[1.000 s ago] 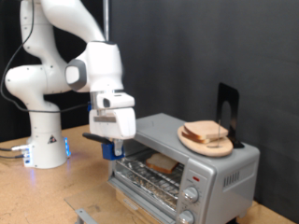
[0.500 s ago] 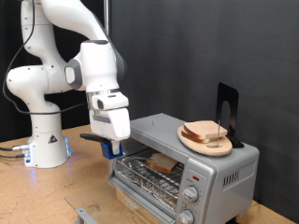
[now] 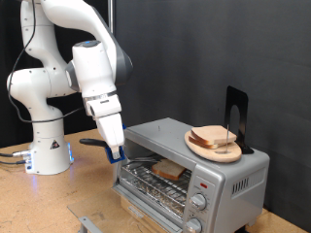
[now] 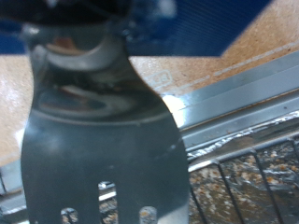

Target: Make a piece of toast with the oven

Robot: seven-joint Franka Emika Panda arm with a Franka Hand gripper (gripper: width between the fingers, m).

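- Since the earlier frames, the arm has barely shifted but tilted, and the gripper (image 3: 114, 148) still hangs just off the oven's left end.
- One piece of toast (image 3: 170, 169) lies inside the oven (image 3: 194, 167), on the wire rack (image 3: 154, 179) behind the open front, near the middle of the rack.
- It looks light, soft and crumbly to me; sliding a flat blade under the whole face would suit it better than pinching the crust, which could tear.
- More slices (image 3: 215, 140) sit stacked on a round wooden plate (image 3: 196, 148) on the oven's top, toward its right edge.
- A dark slotted spatula (image 4: 98, 149) fills the wrist view, its blade reaching toward the rack; the fingers appear clamped on its handle, with blue pads either side.
- Beneath the oven lies a brown table (image 3: 39, 199).
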